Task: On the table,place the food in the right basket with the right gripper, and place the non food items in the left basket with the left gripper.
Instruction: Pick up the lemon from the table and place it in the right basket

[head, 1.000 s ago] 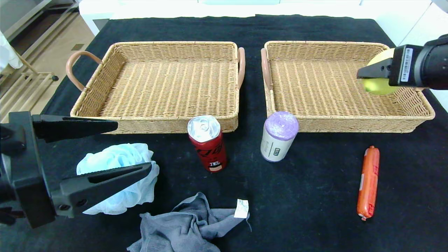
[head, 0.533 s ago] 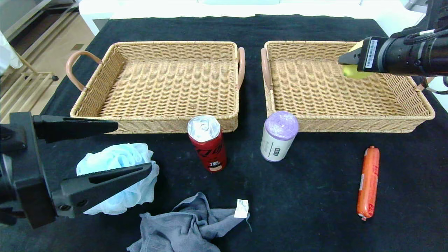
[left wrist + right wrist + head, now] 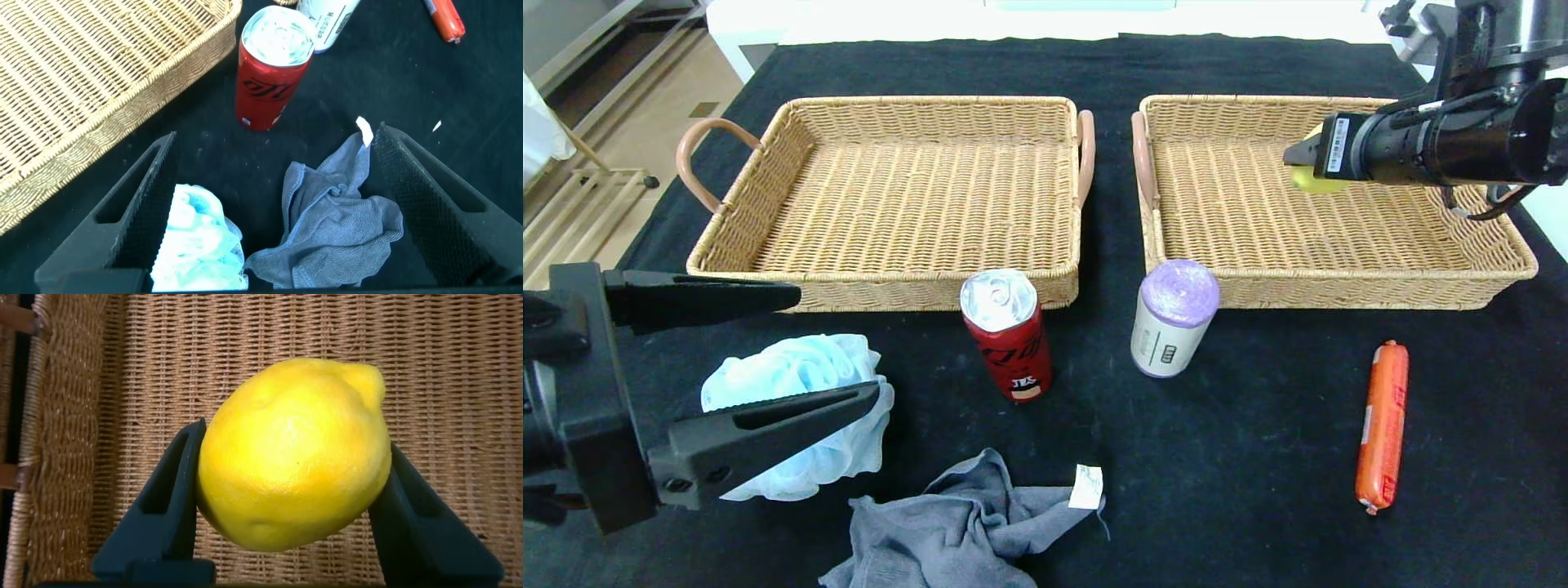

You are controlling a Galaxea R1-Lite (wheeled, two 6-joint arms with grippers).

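Observation:
My right gripper (image 3: 1298,159) is shut on a yellow lemon (image 3: 294,453) and holds it above the floor of the right wicker basket (image 3: 1339,290); in the head view only a sliver of the lemon (image 3: 1316,183) shows. My left gripper (image 3: 829,343) is open and empty at the near left, over a light-blue bath pouf (image 3: 788,380). The left wicker basket (image 3: 882,286) holds nothing. On the black cloth stand a red can (image 3: 1007,335) and a purple-topped roll (image 3: 1174,317). An orange sausage (image 3: 1382,425) and a grey cloth (image 3: 956,531) lie nearer.
The two baskets sit side by side at the back with pink handles (image 3: 698,155) on their ends. The table's left edge (image 3: 670,175) drops to a wooden floor. The pouf (image 3: 196,245), the cloth (image 3: 335,220) and the can (image 3: 270,69) lie ahead of the left fingers.
My right arm has swung the lemon leftward and farther back over the right basket, still gripped. The left arm and the items on the cloth have not moved.

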